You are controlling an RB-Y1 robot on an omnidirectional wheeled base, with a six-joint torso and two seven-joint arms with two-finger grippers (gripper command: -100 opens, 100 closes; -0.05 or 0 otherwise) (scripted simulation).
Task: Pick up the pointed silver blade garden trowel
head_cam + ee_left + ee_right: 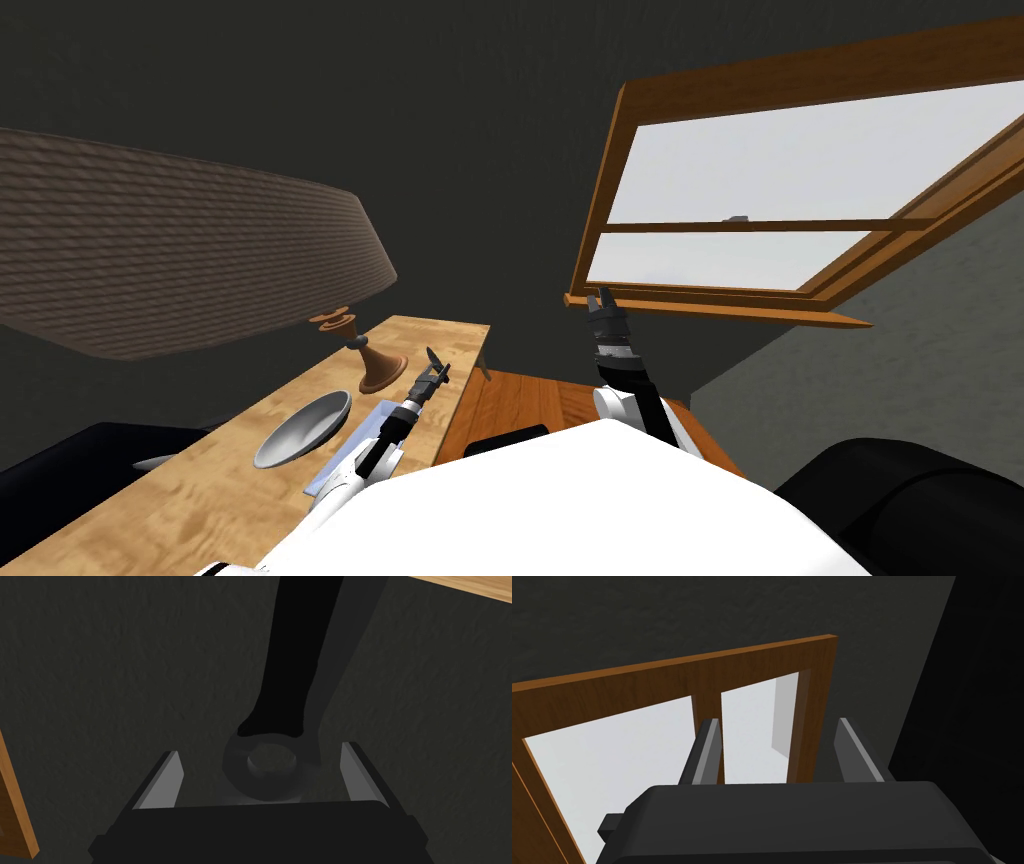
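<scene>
Left gripper (261, 749): jaws wide open, nothing held. Between them, close to gripper body and touching neither finger: grey ring end of trowel (292, 686). Dark shaft running far from ring, widening; blade not made out. Over a dark surface, between light table (465, 586) edge and darker wood piece (15, 811). In head view, left gripper (435, 365) above table's right edge, toward far end. Right gripper (777, 723): up on right, near window (750, 225), jaws open, empty.

Judged stiff and light, probably smooth, so some slip risk. Ring looks thin, poor to pinch. Best hold: across shaft just past ring, square, one finger each side.

Counts: one trowel, one table, one grey bowl (305, 430), one lamp (382, 372), one pale flat sheet (362, 432) under left forearm (cannot tell what), one window, two grippers.
</scene>
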